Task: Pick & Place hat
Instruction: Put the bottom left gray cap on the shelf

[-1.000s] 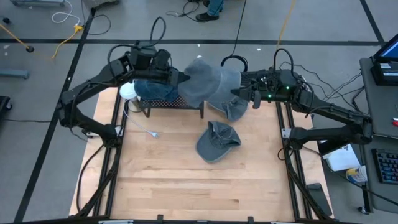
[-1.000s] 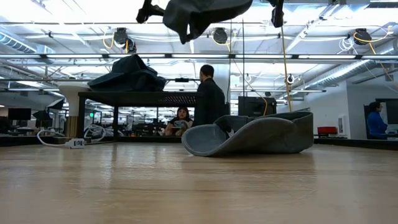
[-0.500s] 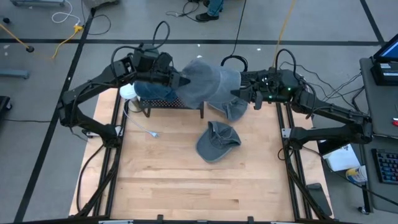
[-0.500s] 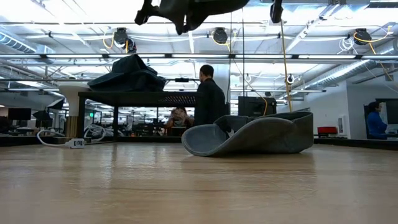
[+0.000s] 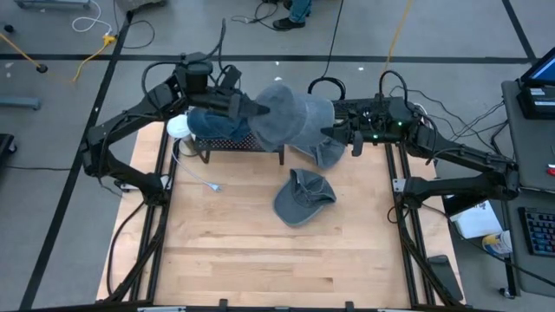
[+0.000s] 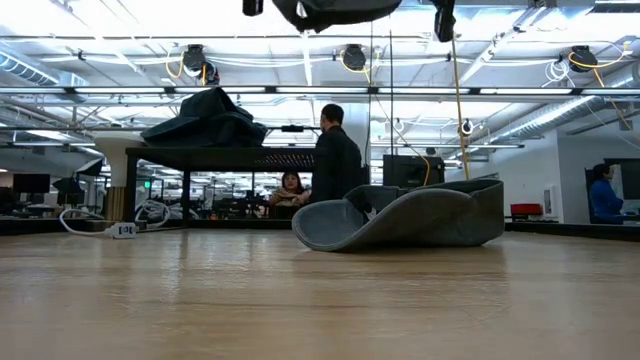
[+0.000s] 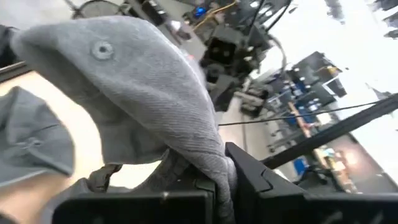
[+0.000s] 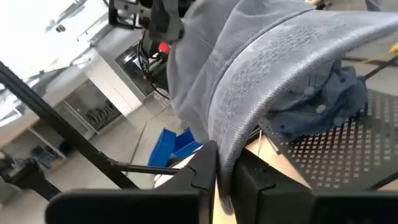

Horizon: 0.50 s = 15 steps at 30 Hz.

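Both arms have a grey hat point(image 5: 290, 117) stretched between them, up in the air over the far end of the worktop point(image 5: 260, 243). The left gripper point(image 5: 257, 110) is pinched tight on one edge of the cloth; from its wrist camera the fabric folds down right between the two dark fingers point(image 7: 245, 171), with the hat's top button facing the lens. The right gripper point(image 5: 328, 132) is opposite, clamped narrow on the brim at the other side, and its own view shows the stitched brim running straight into its closed fingers point(image 8: 202, 168). So the hat hangs between the two grippers, touching nothing below. Directly under the left gripper stands a small dark rack point(image 5: 238, 146) with a perforated top, and bluish hats point(image 5: 217, 126) are heaped on it. Just below the right gripper, a further grey cloth point(image 5: 323, 152) droops by the rack's end. Farther toward the near side from both grippers, a second grey hat point(image 5: 303, 197) lies crumpled on the bare wood; the table-level camera shows it resting brim-up. Beyond the worktop, a person in dark clothes point(image 6: 338, 160) stands with their back turned.
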Each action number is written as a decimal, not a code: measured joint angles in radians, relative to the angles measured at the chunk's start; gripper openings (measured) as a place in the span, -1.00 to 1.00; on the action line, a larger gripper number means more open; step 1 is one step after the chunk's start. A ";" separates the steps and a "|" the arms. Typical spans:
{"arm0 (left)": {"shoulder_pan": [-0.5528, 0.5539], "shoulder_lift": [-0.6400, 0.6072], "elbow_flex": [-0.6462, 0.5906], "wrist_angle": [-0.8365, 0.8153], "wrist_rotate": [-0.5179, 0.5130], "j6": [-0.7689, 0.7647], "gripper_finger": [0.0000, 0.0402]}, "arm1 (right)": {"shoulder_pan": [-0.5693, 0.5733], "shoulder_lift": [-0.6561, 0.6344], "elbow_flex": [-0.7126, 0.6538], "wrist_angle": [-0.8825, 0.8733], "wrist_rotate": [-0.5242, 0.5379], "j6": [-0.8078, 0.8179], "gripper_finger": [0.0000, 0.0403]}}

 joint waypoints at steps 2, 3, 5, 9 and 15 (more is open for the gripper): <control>0.006 0.000 0.000 0.020 0.015 -0.018 -0.93 | 0.000 0.000 0.000 -0.011 -0.026 -0.035 -0.77; 0.011 0.000 0.000 0.023 0.016 -0.022 -0.93 | 0.000 0.000 0.000 -0.023 -0.041 -0.048 -0.72; 0.027 0.000 0.000 0.027 0.017 -0.024 -0.93 | 0.000 -0.004 0.000 -0.077 -0.046 -0.054 -0.61; 0.081 0.000 0.000 0.035 0.065 -0.009 -0.93 | 0.000 -0.011 0.000 -0.265 -0.048 -0.088 -0.39; 0.178 0.008 0.000 0.025 0.128 0.074 -0.93 | 0.005 -0.031 0.000 -0.434 -0.049 -0.127 -0.21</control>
